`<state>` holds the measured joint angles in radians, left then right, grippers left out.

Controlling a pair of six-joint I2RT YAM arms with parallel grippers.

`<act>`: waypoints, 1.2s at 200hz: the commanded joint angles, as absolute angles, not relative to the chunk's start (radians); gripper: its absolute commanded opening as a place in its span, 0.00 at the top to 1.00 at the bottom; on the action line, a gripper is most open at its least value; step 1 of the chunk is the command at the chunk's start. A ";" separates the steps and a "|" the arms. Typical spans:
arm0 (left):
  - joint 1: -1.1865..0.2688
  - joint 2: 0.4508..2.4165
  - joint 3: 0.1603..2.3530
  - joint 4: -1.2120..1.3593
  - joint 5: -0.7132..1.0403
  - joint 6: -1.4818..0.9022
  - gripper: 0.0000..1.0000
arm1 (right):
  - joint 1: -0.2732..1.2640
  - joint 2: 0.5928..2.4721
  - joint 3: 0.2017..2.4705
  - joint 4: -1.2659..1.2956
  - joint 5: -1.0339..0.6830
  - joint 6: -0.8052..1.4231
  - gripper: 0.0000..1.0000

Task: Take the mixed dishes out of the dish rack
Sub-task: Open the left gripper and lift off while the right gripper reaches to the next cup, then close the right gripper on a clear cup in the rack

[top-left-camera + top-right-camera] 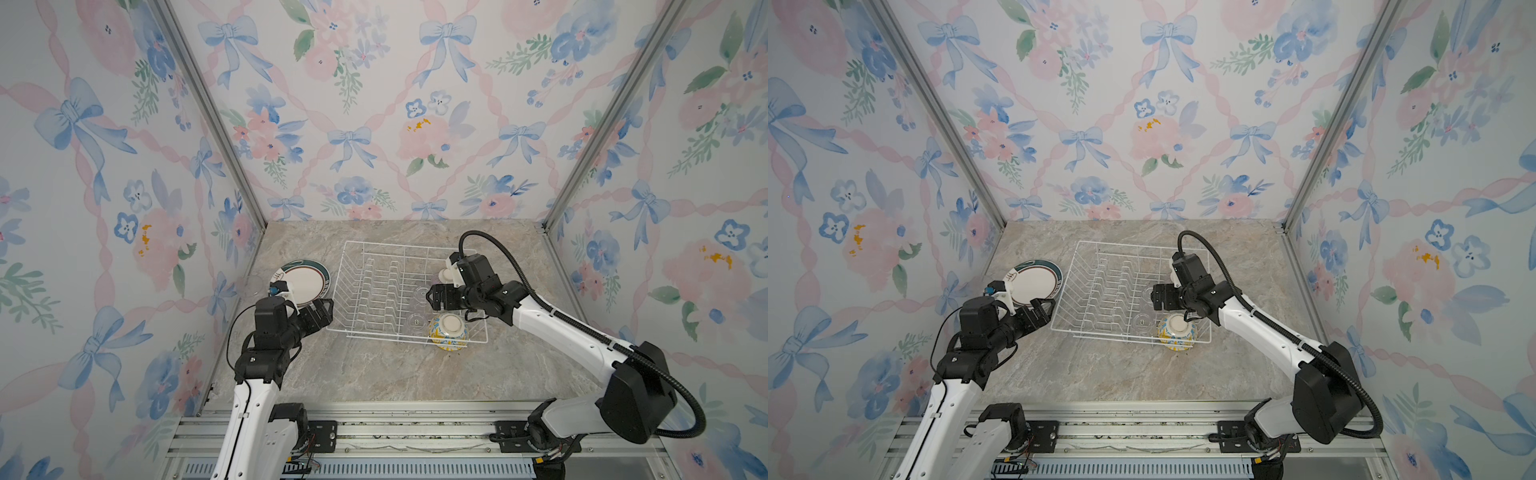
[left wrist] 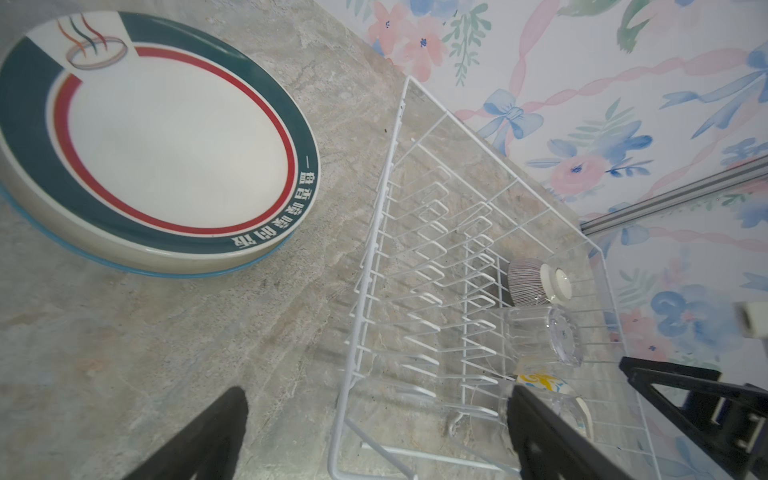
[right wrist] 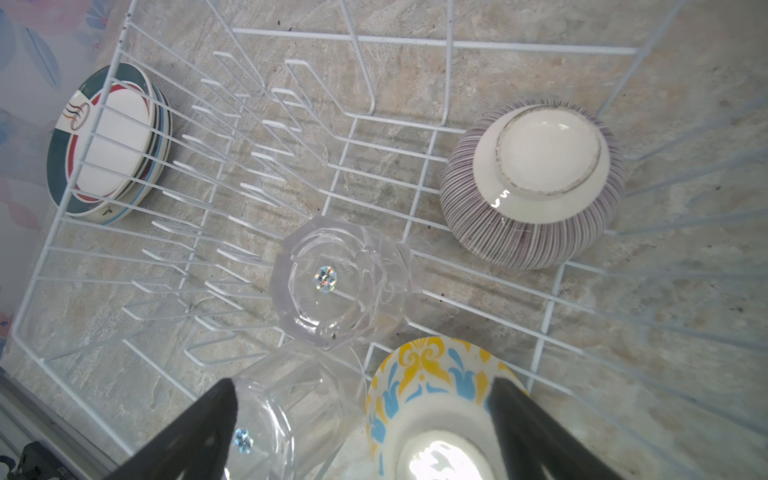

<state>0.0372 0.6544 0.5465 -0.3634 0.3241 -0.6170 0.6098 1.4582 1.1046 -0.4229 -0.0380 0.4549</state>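
The dish rack (image 1: 365, 331), a white wire basket with rows of upright dividers, is sitting mid-tabletop (image 1: 374, 374). In both top views its long axis is running left to right, slightly skewed. Left of the rack and outside it, a stack of plates (image 1: 305, 280) is lying flat. A top view is also showing a clear cup (image 1: 249, 286) beyond the stack, which neither wrist view is catching. The left wrist view is revealing white lettering on the top plate's (image 2: 166, 153) teal rim and a blue edge beneath it. The left pincer (image 1: 328, 311) is hovering spread and empty just off the rack's near left corner. In the rack's right end, two glass cups (image 3: 332, 282), the purple-striped bowl (image 3: 532, 187) and the yellow-blue bowl (image 3: 432, 386) are standing upside down, bases pointing up. The right pincer (image 1: 429, 298) is hanging over them, spread, pinching nothing.
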 commanded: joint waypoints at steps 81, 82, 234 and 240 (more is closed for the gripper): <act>0.023 0.435 0.466 -0.233 0.406 -0.765 0.02 | 0.686 1.715 1.361 -0.523 0.063 0.464 0.01; 0.023 0.435 0.466 -0.233 0.406 -0.766 0.02 | 0.687 1.716 1.362 -0.526 0.066 0.463 0.01; 0.021 0.460 0.457 -0.233 0.388 -0.764 0.02 | 0.752 1.897 1.544 -0.715 0.189 0.375 0.16; 0.019 0.464 0.457 -0.232 0.387 -0.762 0.02 | 0.752 1.904 1.551 -0.716 0.189 0.374 0.16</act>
<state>0.0265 0.4519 0.4721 -0.2546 0.3904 -0.7715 0.7425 1.8725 1.5024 -0.6788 0.1688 0.3908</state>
